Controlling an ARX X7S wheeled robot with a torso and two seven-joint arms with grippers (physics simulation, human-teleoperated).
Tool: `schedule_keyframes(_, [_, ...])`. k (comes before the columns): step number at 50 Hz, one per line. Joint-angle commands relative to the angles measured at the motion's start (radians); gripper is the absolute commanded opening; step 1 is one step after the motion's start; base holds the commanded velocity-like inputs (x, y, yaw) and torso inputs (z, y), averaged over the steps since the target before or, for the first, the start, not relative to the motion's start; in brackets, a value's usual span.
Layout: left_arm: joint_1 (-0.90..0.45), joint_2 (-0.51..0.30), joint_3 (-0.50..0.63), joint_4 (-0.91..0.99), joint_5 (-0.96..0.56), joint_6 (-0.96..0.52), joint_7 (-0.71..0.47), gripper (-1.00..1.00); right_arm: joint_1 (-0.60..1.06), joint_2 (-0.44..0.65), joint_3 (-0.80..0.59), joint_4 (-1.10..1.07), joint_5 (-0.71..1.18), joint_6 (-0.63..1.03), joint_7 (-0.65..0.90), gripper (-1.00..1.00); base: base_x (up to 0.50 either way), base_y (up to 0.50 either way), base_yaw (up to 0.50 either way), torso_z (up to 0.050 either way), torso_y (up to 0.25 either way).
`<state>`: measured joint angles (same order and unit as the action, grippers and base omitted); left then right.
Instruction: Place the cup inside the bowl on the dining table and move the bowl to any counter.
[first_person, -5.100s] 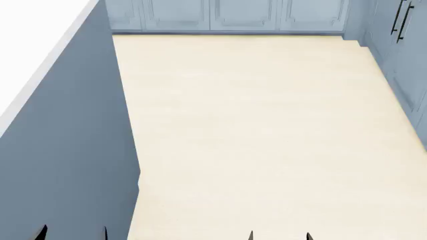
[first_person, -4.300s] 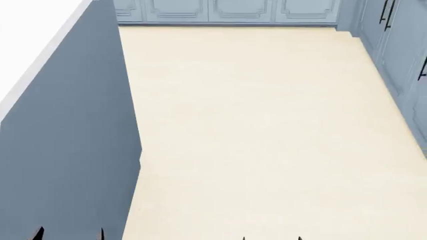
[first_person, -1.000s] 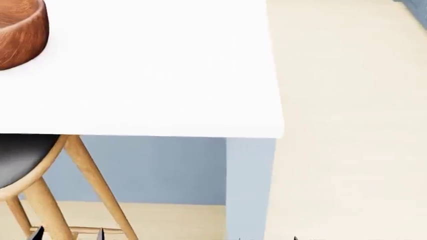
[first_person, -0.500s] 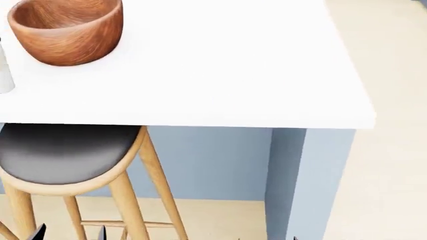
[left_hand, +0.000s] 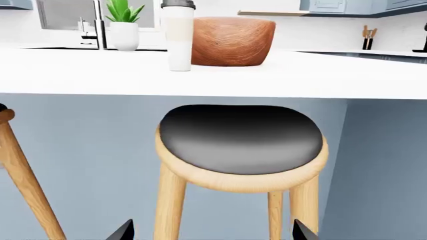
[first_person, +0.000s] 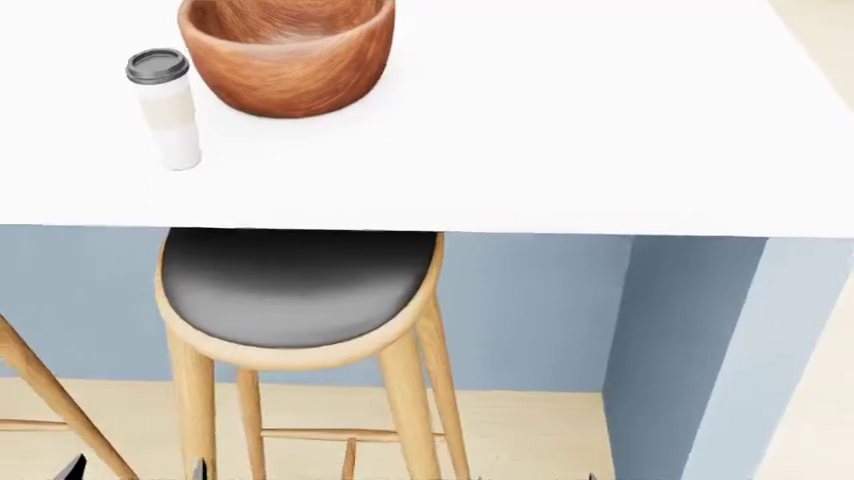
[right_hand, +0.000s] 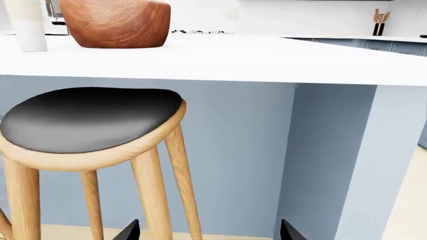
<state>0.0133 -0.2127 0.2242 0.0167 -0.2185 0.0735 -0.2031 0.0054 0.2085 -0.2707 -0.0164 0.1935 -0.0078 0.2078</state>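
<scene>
The reddish-brown wooden bowl (first_person: 287, 55) stands upright on the white dining table (first_person: 561, 130), near its front edge. The cream cup (first_person: 166, 105) with a dark-grey lid stands upright just left of the bowl, apart from it. Both wrist views look across at the bowl (left_hand: 233, 42) (right_hand: 115, 22) and the cup (left_hand: 179, 35) (right_hand: 27, 25) from slightly above table height. My left gripper (first_person: 134, 470) (left_hand: 213, 232) and right gripper (right_hand: 209, 232) hang low in front of the table, well short of both objects. Each is open and holds nothing.
A wooden stool (first_person: 294, 285) with a black seat is tucked under the table edge, right below the bowl and between my grippers and the table. Another stool's leg (first_person: 40, 390) shows at left. A blue-grey table panel (first_person: 694, 350) stands at right. A potted plant (left_hand: 123, 25) sits behind.
The head view turned from open floor and cabinets to the dining table. The bowl and stool slid rightward in view, and the cup came into sight. Gripper tips stayed low.
</scene>
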Motion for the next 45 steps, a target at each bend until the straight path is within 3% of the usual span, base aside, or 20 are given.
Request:
schedule_keyframes(1, [-0.026, 0.007, 0.012, -0.013, 0.001, -0.012, -0.008, 1.00, 0.000, 0.004, -0.002, -0.002, 0.007, -0.002, 0.005, 1.00, -0.09, 0.50, 0.00, 0.000, 0.000])
schedule_keyframes(9, [-0.019, -0.001, 0.014, -0.008, -0.005, -0.010, -0.009, 1.00, -0.001, 0.007, -0.006, -0.002, 0.014, -0.008, 0.004, 1.00, -0.06, 0.42, 0.00, 0.000, 0.000])
schedule_keyframes(35, [-0.028, -0.003, 0.015, -0.008, -0.028, -0.032, -0.029, 1.00, 0.004, 0.013, -0.013, 0.004, 0.030, -0.008, 0.013, 1.00, 0.00, 0.00, 0.00, 0.000, 0.000])
schedule_keyframes(45, [-0.020, -0.018, 0.030, 0.009, -0.012, -0.026, -0.030, 1.00, 0.005, 0.016, -0.016, 0.003, 0.032, -0.012, 0.018, 1.00, 0.00, 0.00, 0.00, 0.047, 0.000])
